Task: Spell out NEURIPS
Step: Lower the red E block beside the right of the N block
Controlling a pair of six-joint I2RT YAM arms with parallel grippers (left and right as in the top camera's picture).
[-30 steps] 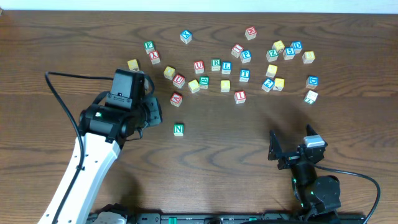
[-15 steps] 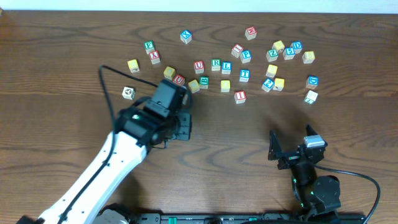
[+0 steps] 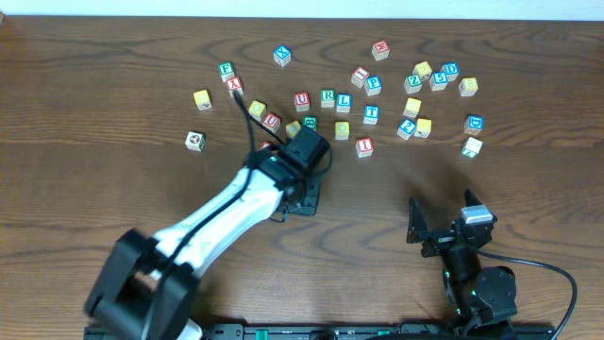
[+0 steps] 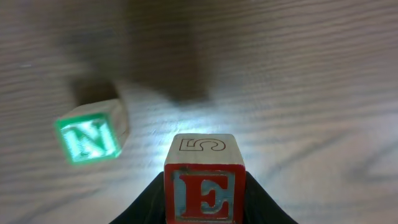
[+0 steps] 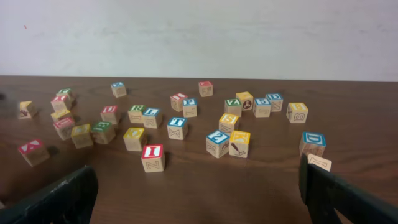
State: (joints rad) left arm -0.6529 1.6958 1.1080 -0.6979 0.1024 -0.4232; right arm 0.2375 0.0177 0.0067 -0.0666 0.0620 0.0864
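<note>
My left gripper [image 4: 205, 200] is shut on a red E block [image 4: 205, 184] with a 5 on a side face, just above the table. A green N block [image 4: 93, 139] lies on the wood just left of the E block and a little farther off. In the overhead view the left gripper [image 3: 304, 196] is at mid-table, and its arm hides both blocks. The red I block [image 3: 364, 146] also shows in the right wrist view [image 5: 153, 156]. The red U block [image 3: 301, 100] and green R block [image 3: 327, 97] sit in the scattered group. My right gripper [image 3: 444, 229] is open and empty [image 5: 199, 205].
Several loose letter blocks are spread across the back of the table, from a yellow block [image 3: 201, 97] on the left to a white block [image 3: 472, 146] on the right. A white block [image 3: 194, 140] sits alone at the left. A pale wall [image 5: 199, 31] runs behind the table.
My left arm has swung from the left side to the middle of the table. The N block, visible in the overhead view before, is now covered by the arm. The right arm has not moved.
</note>
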